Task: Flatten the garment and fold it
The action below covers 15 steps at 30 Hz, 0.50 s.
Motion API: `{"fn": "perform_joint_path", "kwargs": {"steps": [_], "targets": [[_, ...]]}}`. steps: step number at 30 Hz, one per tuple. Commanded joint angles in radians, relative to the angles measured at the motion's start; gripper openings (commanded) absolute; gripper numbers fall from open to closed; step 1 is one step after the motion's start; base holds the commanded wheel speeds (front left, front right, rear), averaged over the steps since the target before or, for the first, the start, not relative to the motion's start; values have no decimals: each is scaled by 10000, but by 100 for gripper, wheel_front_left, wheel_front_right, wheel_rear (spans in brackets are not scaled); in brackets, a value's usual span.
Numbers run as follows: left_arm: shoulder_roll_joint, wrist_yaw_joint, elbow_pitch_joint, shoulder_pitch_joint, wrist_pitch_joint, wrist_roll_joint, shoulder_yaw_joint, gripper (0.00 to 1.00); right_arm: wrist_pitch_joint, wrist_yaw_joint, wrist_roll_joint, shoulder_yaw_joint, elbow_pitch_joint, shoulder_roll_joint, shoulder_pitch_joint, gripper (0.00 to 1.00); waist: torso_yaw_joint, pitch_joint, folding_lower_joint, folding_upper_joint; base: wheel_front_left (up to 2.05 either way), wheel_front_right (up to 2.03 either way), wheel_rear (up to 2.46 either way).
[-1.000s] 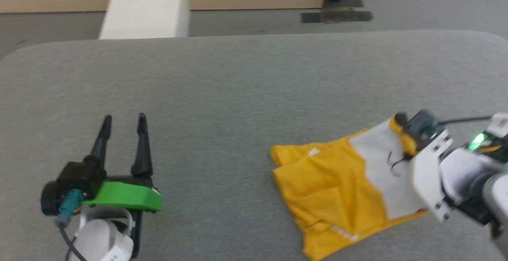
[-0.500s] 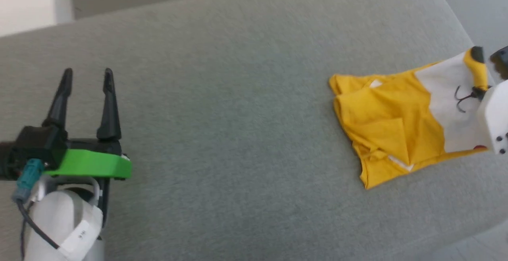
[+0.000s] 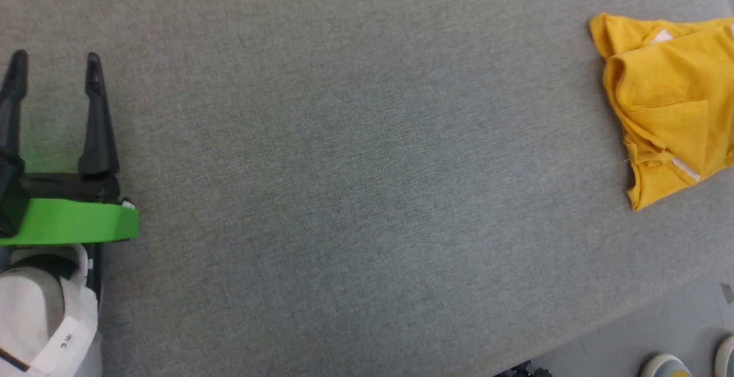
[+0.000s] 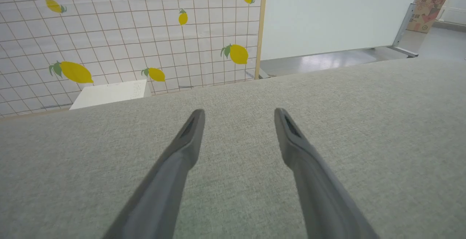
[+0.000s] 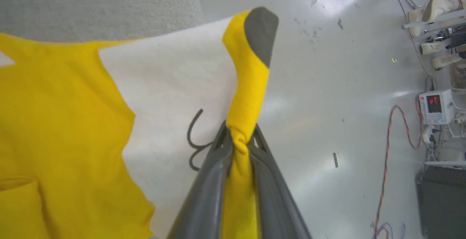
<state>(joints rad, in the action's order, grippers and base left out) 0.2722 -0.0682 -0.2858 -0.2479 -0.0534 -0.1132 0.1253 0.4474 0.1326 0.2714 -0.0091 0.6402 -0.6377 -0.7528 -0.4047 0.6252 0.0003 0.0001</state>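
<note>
Jaws first: left gripper stood wide apart with nothing between its fingers, over the left side of the grey fabric-covered table. The right gripper was clamped on a bunched yellow fold of the garment. The table took up most of the head view, and only grey tabletop lay between the left gripper and the shirt, which were well apart. The garment lay crumpled at the table's far right, cut by the head view's right edge. Its long axis ran roughly along the table's length. The folded all-yellow end pointed toward the table's middle, and the white-patched end sat by the right gripper. In the right wrist view the pinched fold rose past the fingertips to a dark grey patch, with pale floor behind it; a curved black mark sat on the white just beside the fingers. Behind the table were a lemon-print grid wall, a white panel, a white box and a cardboard box. On the floor were a meter with red digits and an orange cable. Pale shoes showed at the head view's lower right.
</note>
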Motion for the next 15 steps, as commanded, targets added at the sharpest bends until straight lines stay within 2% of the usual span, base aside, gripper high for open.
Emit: {"fn": "perform_joint_path", "kwargs": {"steps": [1, 9, 15], "targets": [[128, 73, -104, -85, 50, 15, 76, 100, -168, -19, -254, -152, 134, 80, -225, 100, 29, 457, -3, -1, 0, 0, 0], [250, 143, -342, 100, 191, -18, 168, 100, -1168, -19, -624, -767, 407, 571, -733, 100, -114, 301, -3, -1, 0, 0, 0], [96, 255, 27, 250, -152, -164, 198, 100, -3097, -19, 68, -466, -817, 988, -1141, 100, -102, -449, -3, -1, 0, 0, 0]]}}
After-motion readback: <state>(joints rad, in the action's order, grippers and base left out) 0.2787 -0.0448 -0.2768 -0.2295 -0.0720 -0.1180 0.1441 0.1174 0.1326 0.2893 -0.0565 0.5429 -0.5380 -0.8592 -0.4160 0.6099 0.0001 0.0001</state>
